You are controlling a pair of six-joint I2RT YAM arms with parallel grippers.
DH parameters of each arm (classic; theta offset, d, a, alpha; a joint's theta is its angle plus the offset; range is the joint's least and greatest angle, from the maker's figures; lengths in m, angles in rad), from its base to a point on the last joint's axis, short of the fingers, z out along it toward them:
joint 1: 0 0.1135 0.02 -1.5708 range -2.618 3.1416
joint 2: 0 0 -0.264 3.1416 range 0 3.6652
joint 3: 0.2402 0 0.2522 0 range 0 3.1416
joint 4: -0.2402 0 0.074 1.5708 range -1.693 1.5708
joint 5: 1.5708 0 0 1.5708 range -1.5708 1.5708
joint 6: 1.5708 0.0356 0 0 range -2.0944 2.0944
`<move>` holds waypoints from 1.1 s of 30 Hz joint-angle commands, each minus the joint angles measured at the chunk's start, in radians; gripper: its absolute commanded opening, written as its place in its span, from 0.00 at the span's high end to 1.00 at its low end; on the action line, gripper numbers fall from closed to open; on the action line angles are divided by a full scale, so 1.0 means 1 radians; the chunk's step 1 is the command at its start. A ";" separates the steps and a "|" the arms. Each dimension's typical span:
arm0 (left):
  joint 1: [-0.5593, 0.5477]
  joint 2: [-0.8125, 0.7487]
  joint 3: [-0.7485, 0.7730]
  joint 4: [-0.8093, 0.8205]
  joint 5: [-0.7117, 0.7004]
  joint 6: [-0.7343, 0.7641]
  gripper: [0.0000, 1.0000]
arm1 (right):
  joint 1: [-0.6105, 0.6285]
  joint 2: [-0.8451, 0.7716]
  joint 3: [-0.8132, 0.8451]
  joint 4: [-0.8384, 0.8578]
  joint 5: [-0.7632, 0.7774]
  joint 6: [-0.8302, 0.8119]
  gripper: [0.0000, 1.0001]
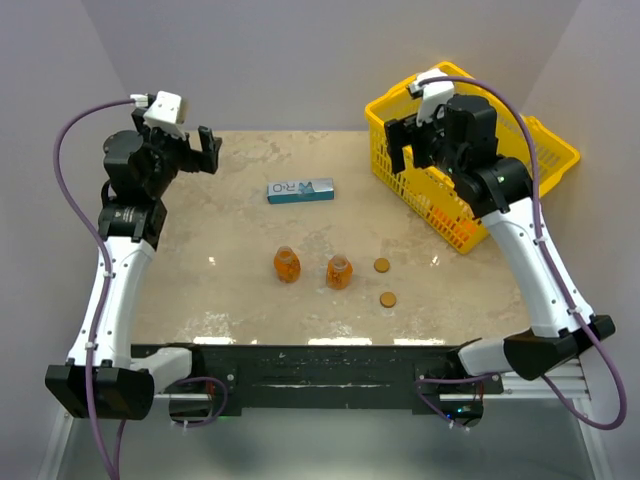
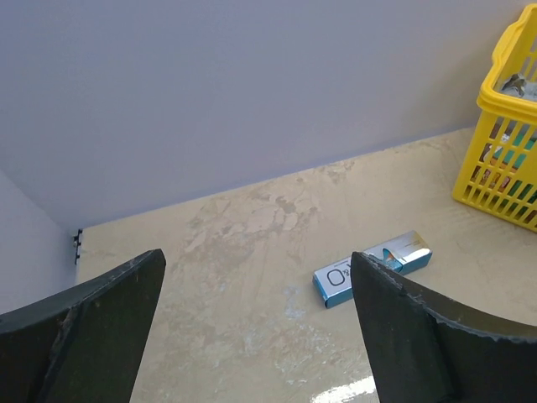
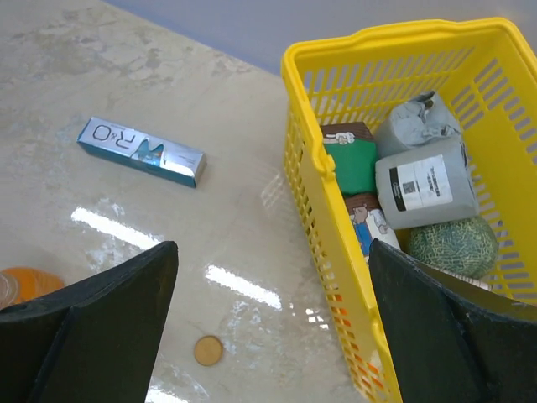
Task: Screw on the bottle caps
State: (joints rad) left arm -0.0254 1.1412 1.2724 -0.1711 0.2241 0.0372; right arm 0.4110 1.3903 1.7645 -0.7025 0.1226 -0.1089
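The left arm is raised from its base at the near left corner and bent at the elbow, so that the left gripper (image 1: 195,152) is held above the far left part of the table (image 1: 230,230), pointed rightward across it. In the left wrist view its jaws are seen spread wide, with nothing held between them. Farther right, a blue-and-white box (image 1: 300,190) is laid flat on the tabletop, well apart from that gripper.

Near the middle of the table the two bottles are stood upright, side by side but not touching: the left bottle (image 1: 287,264) and the right bottle (image 1: 340,271). To their right the two caps are laid flat on the tabletop — the far cap (image 1: 381,265) near the right bottle, the near cap (image 1: 387,299) a little closer to the arms' bases. Neither bottles nor caps are touched by a gripper.

The right arm is stretched up and back from its base at the near right corner, and the right gripper (image 1: 415,145) is held high over the left rim of the yellow basket (image 1: 550,140), tilted downward. Its fingers are likewise parted wide — nothing is gripped. In the right wrist view, packaged goods are seen inside the basket.
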 commanded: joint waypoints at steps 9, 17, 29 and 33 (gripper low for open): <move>0.048 -0.121 -0.146 -0.056 0.192 -0.089 0.00 | 0.119 0.053 0.053 -0.290 -0.603 -0.423 0.07; 0.111 -0.245 -0.347 -0.090 0.172 -0.118 0.00 | 0.368 0.225 0.035 -0.295 -0.587 -0.511 0.07; 0.147 -0.333 -0.349 -0.162 0.155 -0.103 0.00 | 0.411 0.521 0.134 -0.109 -0.591 -0.446 0.01; 0.156 -0.331 -0.352 -0.153 0.162 -0.118 0.00 | 0.436 0.637 0.208 -0.152 -0.577 -0.478 0.05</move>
State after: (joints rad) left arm 0.1162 0.8101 0.9161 -0.3309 0.3790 -0.0605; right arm 0.8196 1.9717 1.8736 -0.8665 -0.4587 -0.5716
